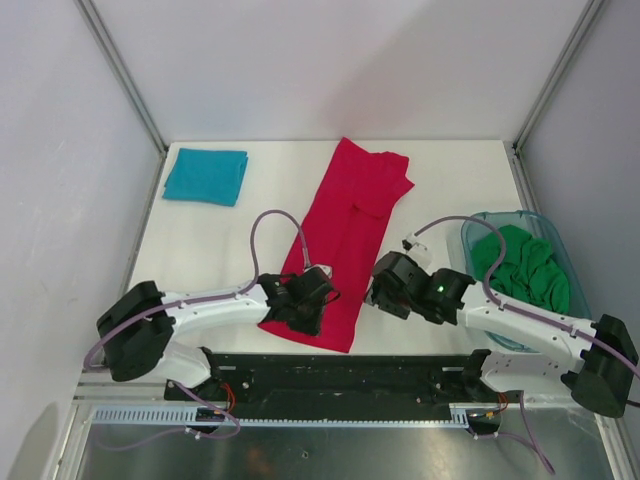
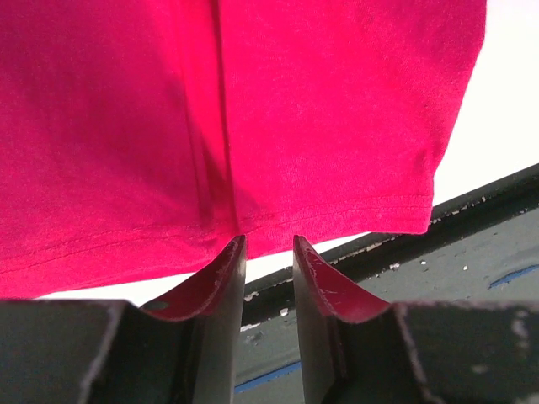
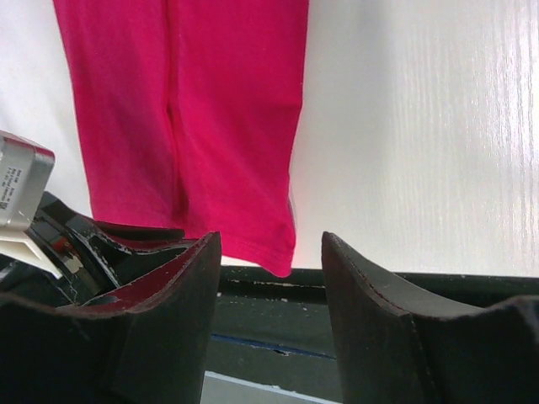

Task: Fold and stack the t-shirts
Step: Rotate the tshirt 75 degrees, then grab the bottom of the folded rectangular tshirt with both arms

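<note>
The crimson-red t-shirt [image 1: 350,230] lies as a long narrow strip from the table's back to its near edge. My left gripper [image 1: 312,310] hangs over the strip's near hem; in the left wrist view [image 2: 267,244] the jaws stand a narrow gap apart, tips right at the hem [image 2: 253,109], nothing between them. My right gripper [image 1: 380,290] is part open beside the strip's near right corner [image 3: 278,252], empty [image 3: 269,240]. The teal-blue t-shirt [image 1: 205,176] lies folded at the back left. The bright green t-shirt [image 1: 525,265] is bunched inside the tub.
The see-through blue-green tub [image 1: 478,228] stands at the right edge, above my right arm. The black base rail [image 1: 340,370] runs along the near table edge just below the red hem. Walls and metal posts close the back and sides.
</note>
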Available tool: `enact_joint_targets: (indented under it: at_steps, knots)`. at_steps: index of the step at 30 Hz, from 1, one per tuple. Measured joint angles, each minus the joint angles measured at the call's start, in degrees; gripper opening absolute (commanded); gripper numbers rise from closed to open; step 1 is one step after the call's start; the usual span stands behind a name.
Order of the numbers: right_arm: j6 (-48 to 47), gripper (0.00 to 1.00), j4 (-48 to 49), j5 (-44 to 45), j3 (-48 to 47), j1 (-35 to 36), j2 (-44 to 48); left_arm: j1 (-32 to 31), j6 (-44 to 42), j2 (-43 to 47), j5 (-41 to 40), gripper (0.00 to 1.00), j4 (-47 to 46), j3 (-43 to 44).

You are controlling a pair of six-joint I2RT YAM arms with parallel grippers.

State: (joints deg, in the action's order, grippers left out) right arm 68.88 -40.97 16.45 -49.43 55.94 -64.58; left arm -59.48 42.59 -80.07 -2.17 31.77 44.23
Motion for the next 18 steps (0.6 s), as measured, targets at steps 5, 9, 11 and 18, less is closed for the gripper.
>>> enact_joint_targets:
  at_steps: [5, 9, 11, 18]
  knots:
    - [2.6, 0.56, 0.0, 0.8, 2.8, 1.9, 0.0, -0.1, 0.1, -2.4, 0.7, 0.23, -1.5, -0.1]
    - [3.8, 0.55, 0.0, 0.9, 4.5, 2.6, 0.6, -0.1, 1.0, -2.6, 0.8, 0.11, -2.0, -1.2]
    - [4.3, 0.55, 0.1, 1.0, 5.0, 3.2, 1.1, -0.1, 1.6, -2.5, 0.7, 0.05, -2.3, -1.7]
    - [7.0, 0.55, 1.2, 1.1, 6.1, 8.5, 0.3, -0.1, 4.3, 3.2, -0.6, 0.00, -2.3, -5.7]
